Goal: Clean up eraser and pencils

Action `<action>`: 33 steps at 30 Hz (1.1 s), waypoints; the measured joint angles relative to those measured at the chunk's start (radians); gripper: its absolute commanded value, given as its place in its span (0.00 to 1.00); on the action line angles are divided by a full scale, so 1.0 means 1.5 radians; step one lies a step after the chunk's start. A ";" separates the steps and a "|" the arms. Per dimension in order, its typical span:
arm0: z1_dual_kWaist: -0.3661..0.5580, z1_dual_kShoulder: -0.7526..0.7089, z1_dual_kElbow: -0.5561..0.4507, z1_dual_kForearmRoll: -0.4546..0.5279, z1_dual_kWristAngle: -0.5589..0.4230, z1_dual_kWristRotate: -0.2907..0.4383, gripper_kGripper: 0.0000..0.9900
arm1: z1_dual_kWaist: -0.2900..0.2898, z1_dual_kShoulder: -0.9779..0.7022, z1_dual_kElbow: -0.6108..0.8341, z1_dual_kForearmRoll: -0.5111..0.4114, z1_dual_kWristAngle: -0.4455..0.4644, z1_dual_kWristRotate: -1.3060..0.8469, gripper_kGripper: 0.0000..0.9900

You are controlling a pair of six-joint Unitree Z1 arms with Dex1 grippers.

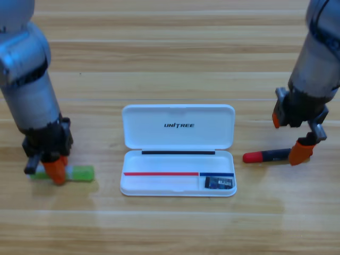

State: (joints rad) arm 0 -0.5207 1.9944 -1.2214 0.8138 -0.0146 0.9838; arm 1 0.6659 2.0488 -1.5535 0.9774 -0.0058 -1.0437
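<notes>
The eraser [219, 183] lies in the bottom right corner of the open white case [159, 185]. My left gripper [53, 171] points down, left of the case, shut on the pale green pencil [77, 173], whose bright green end sticks out to the right. The black pencil with red ends [265, 156] lies flat on the table right of the case. My right gripper [288, 136] is open over that pencil's right end. One orange jaw sits up by the arm, and the other touches or covers the pencil's right tip.
The case's lid [178, 126] stands open towards the back, printed UNITREE. Both grey arms come down from the top corners, flanking the case on the wooden table [170, 228].
</notes>
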 measured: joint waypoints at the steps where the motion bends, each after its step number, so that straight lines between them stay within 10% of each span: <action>1: -0.002 0.000 -0.026 0.036 0.003 -0.005 0.00 | -0.006 0.012 0.000 -0.006 0.000 -0.003 0.89; 8: -0.055 -0.001 -0.253 0.193 0.010 -0.068 0.00 | -0.015 0.078 -0.008 -0.015 0.000 -0.012 0.82; 14: -0.132 0.007 -0.322 0.220 0.012 -0.127 0.00 | -0.017 0.097 -0.021 -0.017 0.000 -0.019 0.72; 20: -0.187 0.054 -0.347 0.220 0.012 -0.170 0.00 | -0.018 0.098 -0.023 -0.017 0.000 -0.030 0.00; 33: -0.247 0.144 -0.411 0.220 0.012 -0.211 0.00 | -0.019 0.097 -0.023 -0.017 0.000 -0.037 0.00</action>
State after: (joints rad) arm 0 -0.8908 2.2101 -1.8373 1.1435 0.0037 0.6677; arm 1 0.6374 2.1948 -1.5874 0.9519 -0.0056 -1.0998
